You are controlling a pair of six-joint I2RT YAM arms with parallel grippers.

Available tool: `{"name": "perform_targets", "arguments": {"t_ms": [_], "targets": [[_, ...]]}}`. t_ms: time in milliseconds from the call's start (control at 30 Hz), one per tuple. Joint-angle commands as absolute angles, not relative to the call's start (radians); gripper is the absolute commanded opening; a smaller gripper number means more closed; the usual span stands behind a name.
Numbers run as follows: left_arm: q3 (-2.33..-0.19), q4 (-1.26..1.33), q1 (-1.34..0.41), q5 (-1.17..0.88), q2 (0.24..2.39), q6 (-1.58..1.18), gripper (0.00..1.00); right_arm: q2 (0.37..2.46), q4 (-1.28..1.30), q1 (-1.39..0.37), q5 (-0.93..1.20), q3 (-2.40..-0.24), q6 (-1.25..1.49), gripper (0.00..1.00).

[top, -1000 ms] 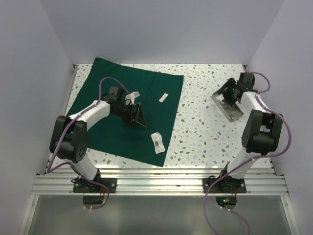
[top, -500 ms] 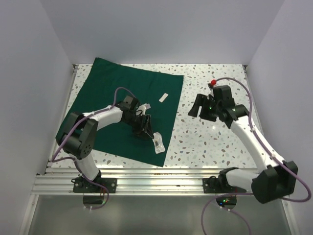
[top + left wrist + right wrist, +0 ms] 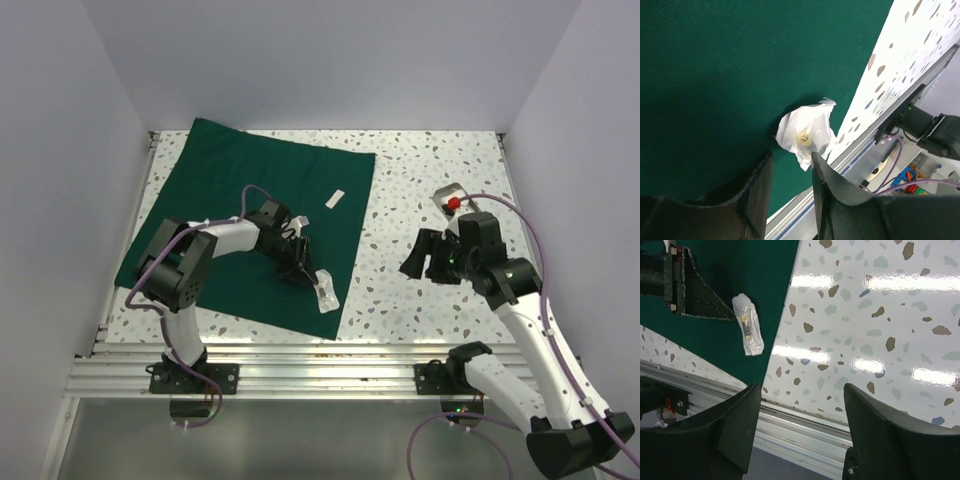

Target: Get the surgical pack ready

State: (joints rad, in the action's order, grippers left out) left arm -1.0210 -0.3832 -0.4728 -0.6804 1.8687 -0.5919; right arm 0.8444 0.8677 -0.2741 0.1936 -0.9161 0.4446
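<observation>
**Top external view.** The surgical pack (image 3: 230,180), a dark green cloth, lies flat on the left half of the speckled surface (image 3: 430,160), with its near edge close to the aluminium rail (image 3: 320,375). A small white strip (image 3: 335,198) rests near the cloth's right edge. A clear packet (image 3: 325,295) lies at the near right corner. The left claw (image 3: 303,272) is low over the cloth just beside the packet. The right claw (image 3: 425,268) is over bare surface, well apart from the cloth.

**Left wrist view.** The left claw (image 3: 791,156) has its fingers parted by a narrow gap above the green cloth (image 3: 715,60). The crumpled packet (image 3: 805,135), with a yellowish item inside, sits at the mouth of that gap. Contact cannot be told.

**Right wrist view.** The right claw (image 3: 802,390) is spread wide with nothing between its fingers. Below it are the surface (image 3: 865,330) and the cloth's right edge (image 3: 760,280). The packet (image 3: 750,325) lies on the cloth, just beside the left claw (image 3: 695,295).
</observation>
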Motion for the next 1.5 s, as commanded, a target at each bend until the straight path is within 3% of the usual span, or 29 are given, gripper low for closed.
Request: {"name": "perform_targets", "arguments": {"t_ms": [0, 300, 700, 767, 900, 1000, 1333, 1467], "targets": [[-1.037, -0.319, -0.479, -0.644, 1.891, -0.635, 0.4, 0.828, 0.91, -0.275, 0.215, -0.925, 0.402, 0.7], [-1.069, -0.305, -0.479, -0.615, 1.891, -0.699, 0.3, 0.844, 0.899, -0.275, 0.248, -0.933, 0.406, 0.7], [-1.146, -0.339, -0.48, -0.597, 1.948, -0.747, 0.34, 0.868, 0.874, -0.273, 0.271, -0.927, 0.403, 0.69], [-1.161, -0.347, -0.48, -0.6, 1.96, -0.733, 0.32, 0.876, 0.876, -0.273, 0.284, -0.922, 0.391, 0.69], [-1.16, -0.322, -0.48, -0.64, 1.97, -0.73, 0.17, 0.923, 0.871, -0.275, 0.331, -0.913, 0.365, 0.69], [-1.147, -0.284, -0.479, -0.672, 1.957, -0.73, 0.0, 0.969, 0.839, -0.275, 0.415, -0.902, 0.342, 0.71], [-1.111, -0.238, -0.48, -0.701, 1.826, -0.736, 0.0, 1.121, 0.537, -0.343, 0.581, -0.836, 0.411, 0.76], [-1.094, -0.212, -0.48, -0.712, 1.79, -0.798, 0.0, 1.163, 0.457, -0.425, 0.512, -0.81, 0.41, 0.89]]}}
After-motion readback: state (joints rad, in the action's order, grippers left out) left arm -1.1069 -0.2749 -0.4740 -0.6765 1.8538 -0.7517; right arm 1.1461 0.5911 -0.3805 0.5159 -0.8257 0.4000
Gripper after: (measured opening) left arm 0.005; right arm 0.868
